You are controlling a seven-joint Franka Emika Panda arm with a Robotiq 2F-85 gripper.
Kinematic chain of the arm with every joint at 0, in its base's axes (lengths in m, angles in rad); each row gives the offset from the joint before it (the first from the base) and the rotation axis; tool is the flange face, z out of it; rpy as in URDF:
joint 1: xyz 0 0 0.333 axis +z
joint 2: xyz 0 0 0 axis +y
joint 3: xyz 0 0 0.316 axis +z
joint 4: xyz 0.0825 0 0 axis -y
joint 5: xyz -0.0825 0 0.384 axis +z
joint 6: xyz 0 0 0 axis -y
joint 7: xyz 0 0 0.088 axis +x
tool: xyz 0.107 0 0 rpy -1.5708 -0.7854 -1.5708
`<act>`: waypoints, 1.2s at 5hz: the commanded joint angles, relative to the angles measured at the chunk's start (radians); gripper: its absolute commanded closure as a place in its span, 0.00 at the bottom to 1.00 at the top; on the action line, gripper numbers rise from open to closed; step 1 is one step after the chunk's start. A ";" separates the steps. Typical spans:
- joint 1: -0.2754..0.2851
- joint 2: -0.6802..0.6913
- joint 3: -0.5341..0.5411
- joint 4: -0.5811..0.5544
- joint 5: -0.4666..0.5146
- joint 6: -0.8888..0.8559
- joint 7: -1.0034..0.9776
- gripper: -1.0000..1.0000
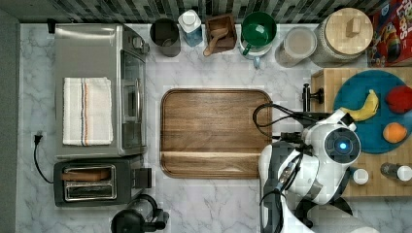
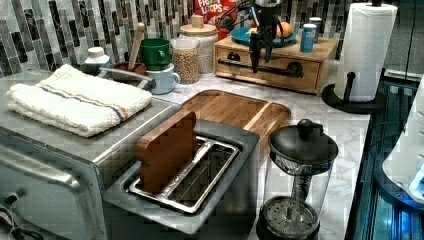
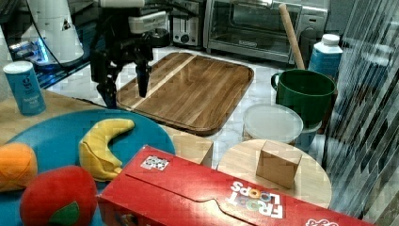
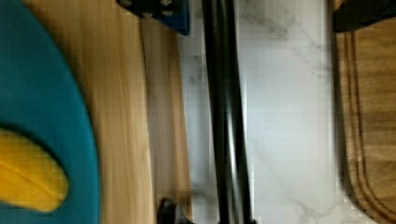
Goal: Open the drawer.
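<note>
Hand (image 2: 259,48) hanging fingers-down in front of the drawer (image 2: 272,69), fingers spread, one on either side of the black bar handle (image 2: 280,68) in the wrist view, gripping nothing. Drawer front flush with its bamboo box (image 2: 320,55), shut. Just behind the hand, on the box top: blue plate (image 3: 70,136) with banana (image 3: 101,143), orange (image 3: 16,165) and red apple (image 3: 59,200). On the hand's other side, flat on the marble surface (image 1: 214,204): brown wooden tray (image 1: 214,131). Beyond the tray, well apart from the hand: toaster oven (image 1: 97,90).
</note>
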 commanded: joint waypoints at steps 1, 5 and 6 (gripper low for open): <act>0.014 0.066 0.017 0.018 0.010 0.114 0.012 0.00; 0.170 0.120 0.121 0.015 0.075 0.168 0.176 0.00; 0.169 0.141 0.173 -0.002 0.140 0.183 0.132 0.00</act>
